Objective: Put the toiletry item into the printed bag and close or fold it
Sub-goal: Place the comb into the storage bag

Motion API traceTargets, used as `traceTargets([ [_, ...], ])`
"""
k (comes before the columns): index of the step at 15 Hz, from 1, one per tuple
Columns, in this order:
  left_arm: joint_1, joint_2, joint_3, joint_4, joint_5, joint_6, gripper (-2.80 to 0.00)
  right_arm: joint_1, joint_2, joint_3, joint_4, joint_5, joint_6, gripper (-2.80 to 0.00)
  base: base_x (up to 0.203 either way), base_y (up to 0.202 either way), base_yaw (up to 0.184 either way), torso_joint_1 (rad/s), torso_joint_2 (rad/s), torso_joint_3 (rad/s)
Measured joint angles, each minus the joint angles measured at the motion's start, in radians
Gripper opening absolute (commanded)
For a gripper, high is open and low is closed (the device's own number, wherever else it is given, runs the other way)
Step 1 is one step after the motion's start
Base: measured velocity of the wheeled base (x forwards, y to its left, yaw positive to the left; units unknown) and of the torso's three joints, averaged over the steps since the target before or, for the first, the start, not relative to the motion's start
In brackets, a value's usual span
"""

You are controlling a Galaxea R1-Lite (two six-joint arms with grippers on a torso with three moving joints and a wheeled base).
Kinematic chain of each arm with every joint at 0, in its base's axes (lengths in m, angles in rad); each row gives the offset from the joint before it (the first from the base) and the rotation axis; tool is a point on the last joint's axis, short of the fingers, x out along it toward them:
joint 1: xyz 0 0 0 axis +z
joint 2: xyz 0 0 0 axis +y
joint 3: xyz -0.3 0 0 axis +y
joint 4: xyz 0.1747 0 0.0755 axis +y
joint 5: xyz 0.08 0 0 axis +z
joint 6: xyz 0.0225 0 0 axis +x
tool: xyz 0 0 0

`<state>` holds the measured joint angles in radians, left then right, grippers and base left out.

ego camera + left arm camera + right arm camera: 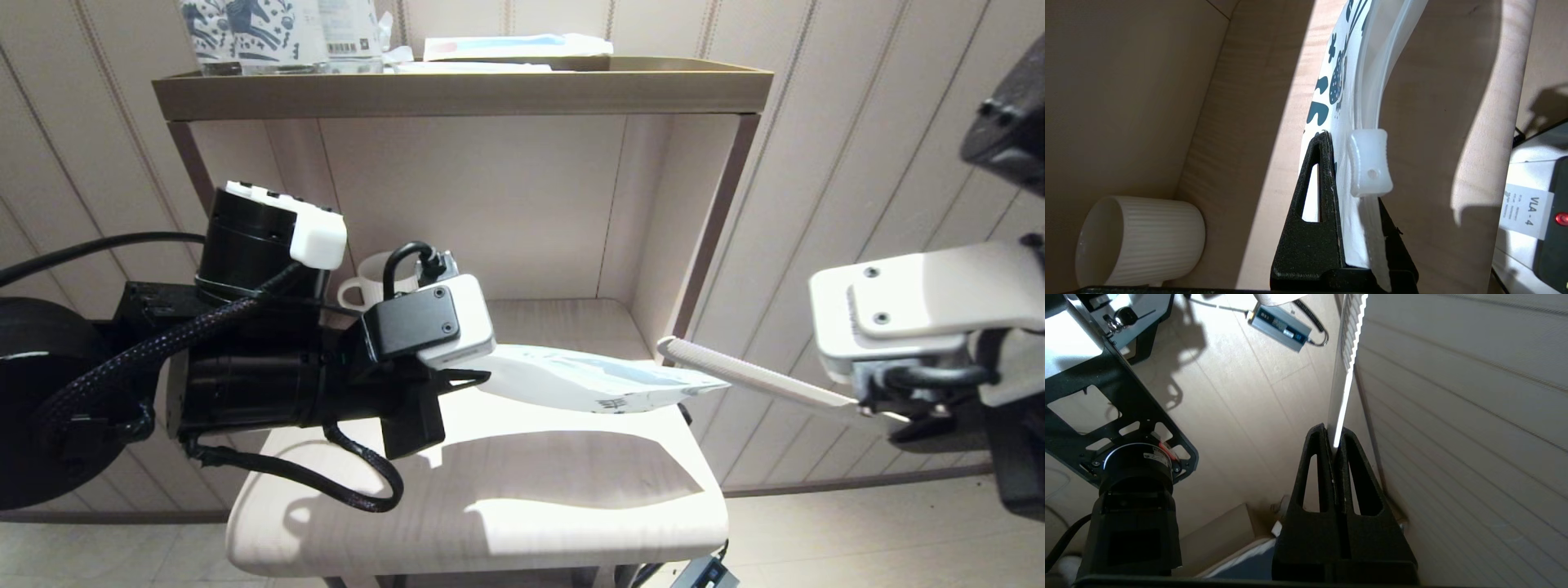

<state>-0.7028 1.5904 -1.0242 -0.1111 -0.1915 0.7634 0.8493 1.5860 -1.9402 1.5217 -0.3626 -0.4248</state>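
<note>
Right hand [865, 406] clamped on toiletry item [751, 373], long axis aimed leftward at printed bag [580, 380] pinched in left hand [465, 377].

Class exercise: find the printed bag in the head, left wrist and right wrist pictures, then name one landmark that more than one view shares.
Head view: the printed bag hangs mid-frame over the wooden table, gripped by the left gripper.
Left wrist view: the bag runs away from the fingers, slider on its edge.
Right wrist view: not in it.
Shared landmark: the white ribbed mug.
</note>
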Motion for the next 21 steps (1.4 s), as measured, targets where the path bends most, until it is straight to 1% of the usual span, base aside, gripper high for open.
traceTargets([
  [6, -0.001, -0.002, 0.034, -0.048, -0.001, -0.001, -2.8, -0.013, 0.078, -0.001, 0.0, 0.011, 0.004, -2.8, 0.0, 0.0, 0.0, 0.0, 0.0, 0.0],
  [13, -0.004, 0.001, 0.045, -0.053, -0.003, -0.004, -2.8, -0.013, 0.082, 0.004, 0.001, 0.012, 0.009, -2.8, 0.0, 0.0, 0.0, 0.0, 0.0, 0.0],
  [18, -0.03, 0.005, 0.048, -0.053, 0.0, -0.003, -2.8, -0.013, 0.098, 0.008, 0.001, 0.01, 0.009, -2.8, 0.0, 0.0, 0.0, 0.0, 0.0, 0.0],
  [21, -0.034, 0.007, 0.046, -0.071, 0.001, -0.004, -2.8, -0.013, 0.108, -0.003, 0.001, 0.007, 0.009, -2.8, 0.0, 0.0, 0.0, 0.0, 0.0, 0.0],
])
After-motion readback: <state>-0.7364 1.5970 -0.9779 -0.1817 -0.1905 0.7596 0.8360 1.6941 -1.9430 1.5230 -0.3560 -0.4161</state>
